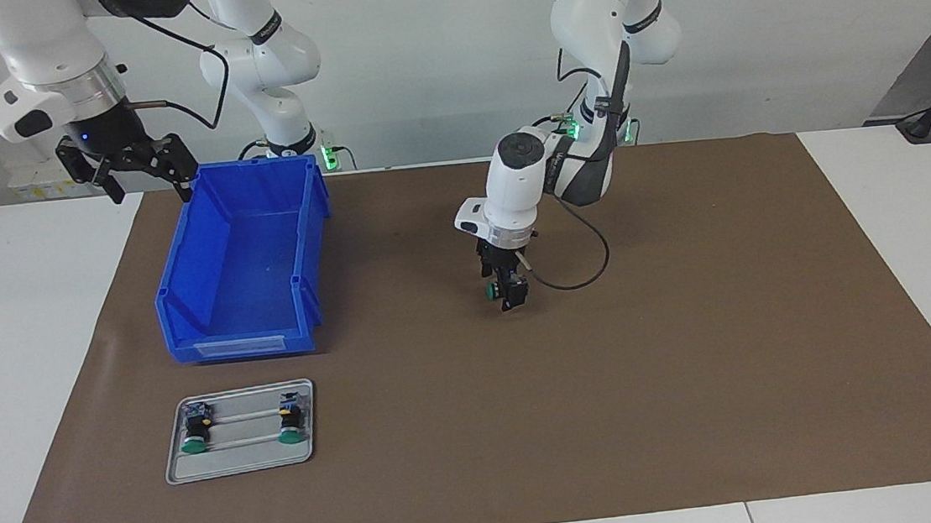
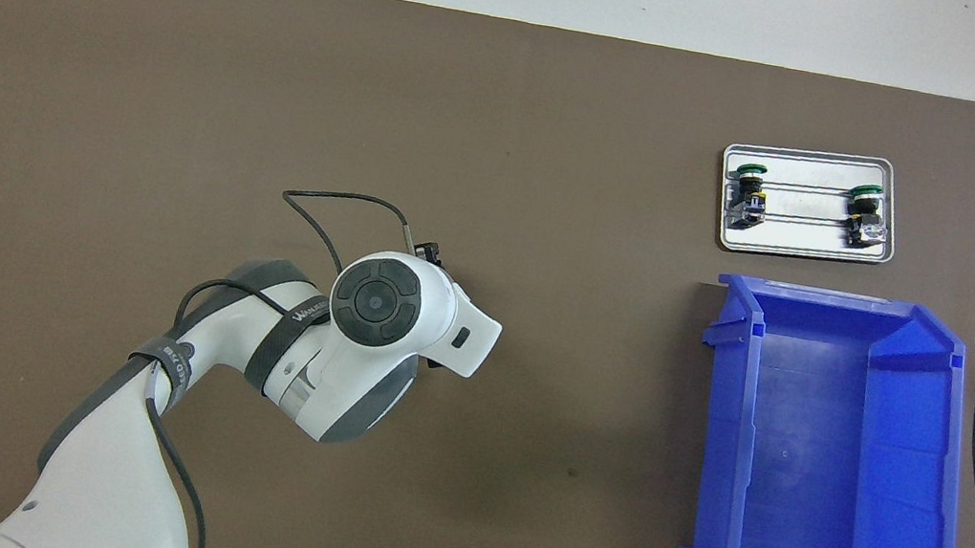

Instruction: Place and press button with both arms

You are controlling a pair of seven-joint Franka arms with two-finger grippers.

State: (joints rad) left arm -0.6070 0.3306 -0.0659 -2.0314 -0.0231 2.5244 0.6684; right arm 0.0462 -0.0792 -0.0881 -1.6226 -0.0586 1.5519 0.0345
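The left gripper (image 1: 507,291) pinches a button (image 1: 491,291) low over the brown mat (image 1: 689,318). The right gripper (image 1: 139,166), fingers spread, waits beside the bin (image 1: 242,264).

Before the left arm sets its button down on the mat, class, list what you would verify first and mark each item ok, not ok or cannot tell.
1. Button held by the left gripper: ok, its green cap shows at the fingers.
2. Brown mat under the left gripper bare: ok, nothing lies there.
3. Button touching the mat: cannot tell, it is low over it.
4. Right gripper out of the way: ok, it waits above the blue bin corner nearest the robots.
5. Tray undisturbed: ok, two buttons lie in it.
6. Blue bin empty: ok.
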